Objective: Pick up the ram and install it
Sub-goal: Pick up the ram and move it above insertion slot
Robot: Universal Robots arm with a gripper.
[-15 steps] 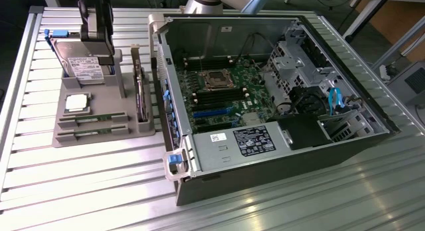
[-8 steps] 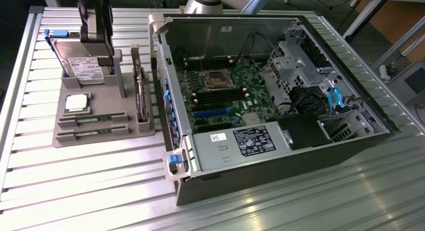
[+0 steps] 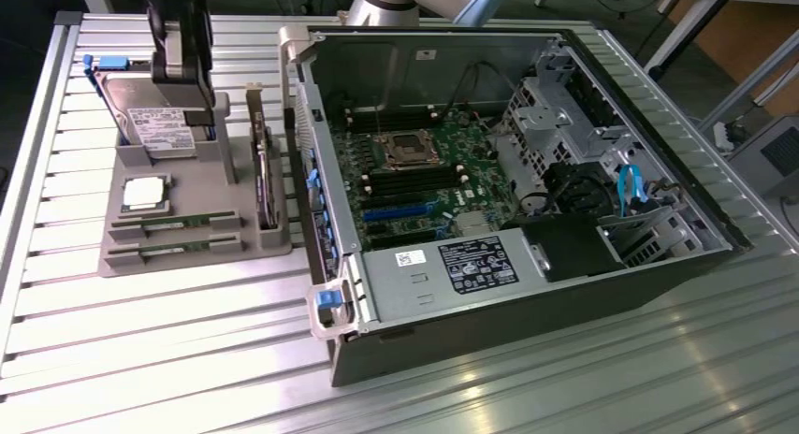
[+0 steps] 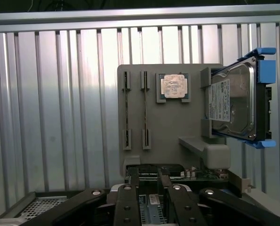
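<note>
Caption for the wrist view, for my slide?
Open gripper over gray parts holder with two ram sticks, processor, hard drive.

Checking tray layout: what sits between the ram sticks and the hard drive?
A processor chip, lying flat on the grey tray; the wrist view shows it.

Open computer case on slatted table — beside it, grey tray holding hard drive, processor.

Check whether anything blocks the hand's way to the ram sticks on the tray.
Nothing visible does. The hand hangs open above the card side of the tray; both ram sticks lie uncovered in the tray, with only the flat processor between.
</note>
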